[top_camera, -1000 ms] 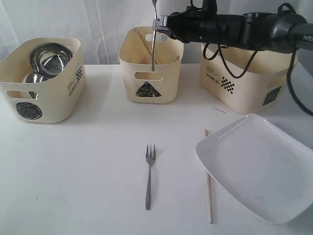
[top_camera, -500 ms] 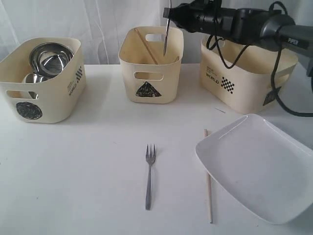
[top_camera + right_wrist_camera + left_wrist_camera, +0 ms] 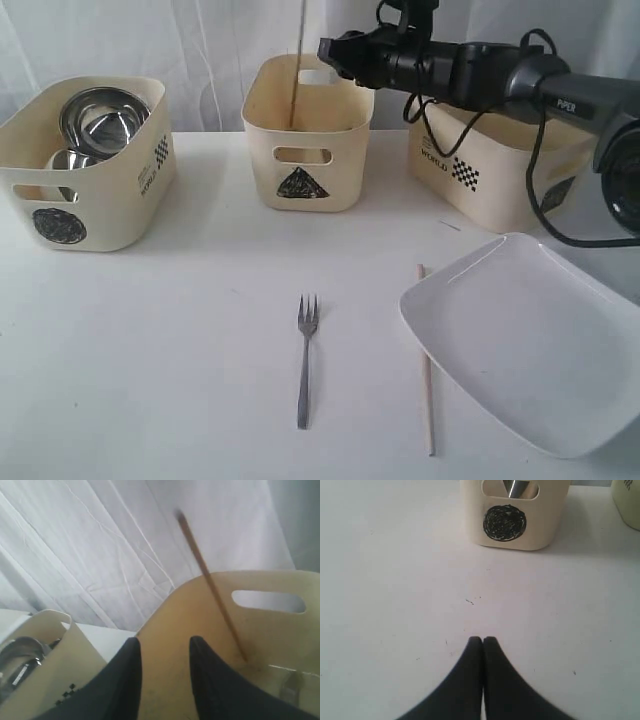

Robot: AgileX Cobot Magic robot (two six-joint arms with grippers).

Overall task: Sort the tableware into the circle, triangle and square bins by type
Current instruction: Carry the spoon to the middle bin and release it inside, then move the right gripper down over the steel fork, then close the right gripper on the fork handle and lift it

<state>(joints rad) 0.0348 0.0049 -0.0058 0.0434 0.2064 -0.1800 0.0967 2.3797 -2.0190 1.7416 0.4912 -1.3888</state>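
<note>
My right gripper (image 3: 330, 50) (image 3: 164, 642) hangs over the triangle bin (image 3: 308, 185) (image 3: 200, 630), open, with nothing between its fingers. In that bin a wooden chopstick (image 3: 298, 75) (image 3: 210, 585) stands nearly upright, and a steel piece of cutlery (image 3: 291, 685) lies on its floor. On the table lie a steel fork (image 3: 305, 360), a second chopstick (image 3: 427, 370) and the large white plate (image 3: 530, 340). The circle bin (image 3: 85, 190) (image 3: 515, 525) holds steel bowls and mugs (image 3: 100, 115). My left gripper (image 3: 482, 640) is shut and empty, well above bare table facing the circle bin.
The square bin (image 3: 500, 170) stands at the back right, partly behind my right arm and its cables. A white curtain closes off the back. The plate lies close to the table's front right corner.
My right gripper carried a long steel utensil back over the triangle bin, then opened; the utensil is gone from its jaws. The bin's chopstick now stands more upright. Left gripper unmoved.
</note>
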